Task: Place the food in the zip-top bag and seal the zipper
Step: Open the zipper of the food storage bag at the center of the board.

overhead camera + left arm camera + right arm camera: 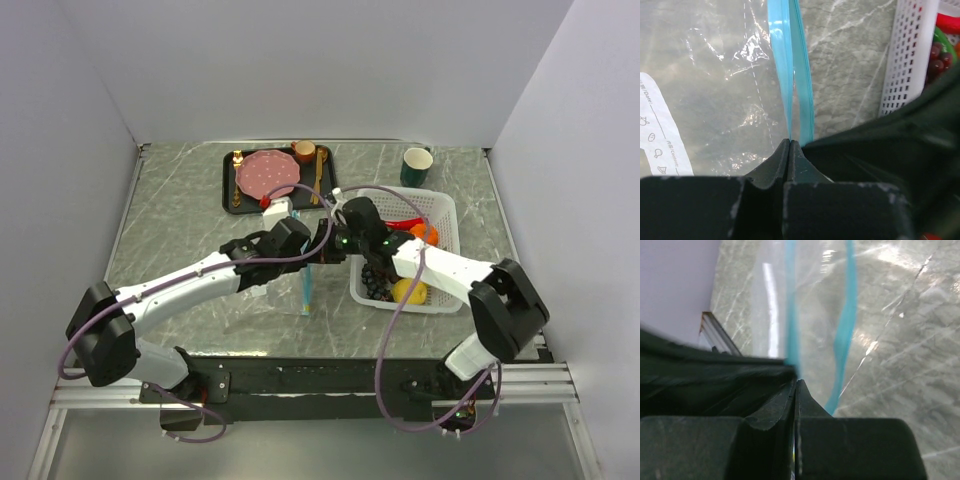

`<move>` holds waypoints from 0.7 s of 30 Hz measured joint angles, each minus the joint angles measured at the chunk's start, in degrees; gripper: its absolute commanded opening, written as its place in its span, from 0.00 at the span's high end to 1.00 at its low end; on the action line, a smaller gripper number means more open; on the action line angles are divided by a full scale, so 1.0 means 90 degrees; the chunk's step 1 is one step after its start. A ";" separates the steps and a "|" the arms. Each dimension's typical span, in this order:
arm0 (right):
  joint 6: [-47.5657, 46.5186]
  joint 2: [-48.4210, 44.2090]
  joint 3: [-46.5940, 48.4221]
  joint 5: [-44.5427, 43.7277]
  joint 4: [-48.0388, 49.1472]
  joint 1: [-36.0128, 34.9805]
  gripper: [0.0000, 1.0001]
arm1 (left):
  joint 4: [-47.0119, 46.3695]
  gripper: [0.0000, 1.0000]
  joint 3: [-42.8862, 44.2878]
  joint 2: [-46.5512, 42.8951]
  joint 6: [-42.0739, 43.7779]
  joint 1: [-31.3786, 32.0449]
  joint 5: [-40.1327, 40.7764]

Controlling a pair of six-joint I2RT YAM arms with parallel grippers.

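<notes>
Your left arm reaches in from the left of the zipper and your right arm from its right, so the two wrists meet around the zipper's middle. Your left pincer has its fingers pressed flat together on the zipper. Your right pincer is likewise clamped tight on the zipper, close beside the left one.

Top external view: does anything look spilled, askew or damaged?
Nothing stands out. The left end effector and the right end effector are each shut on the teal-blue strip of the clear plastic zip-top bag; the toy food sits inside the white mesh basket.
</notes>
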State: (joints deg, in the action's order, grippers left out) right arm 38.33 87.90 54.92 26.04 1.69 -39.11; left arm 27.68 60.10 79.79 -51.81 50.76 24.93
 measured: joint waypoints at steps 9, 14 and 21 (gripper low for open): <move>0.0134 0.1061 0.0250 0.0090 0.0197 -0.0027 0.95 | -0.0214 0.99 -0.0102 -0.0221 0.0017 -0.0005 -0.0151; 0.0141 0.1333 0.0515 0.0027 0.0216 -0.0029 0.93 | -0.0180 0.99 -0.0131 -0.0427 0.0010 -0.0029 -0.0138; 0.0112 0.1705 0.1069 -0.0733 -0.0265 -0.0024 0.92 | 0.0216 0.99 -0.0260 -0.1129 -0.0073 -0.0289 0.0061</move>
State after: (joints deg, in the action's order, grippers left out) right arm 39.33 103.24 64.53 19.44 -0.69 -39.33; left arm 29.63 57.76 69.63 -52.47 48.16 25.47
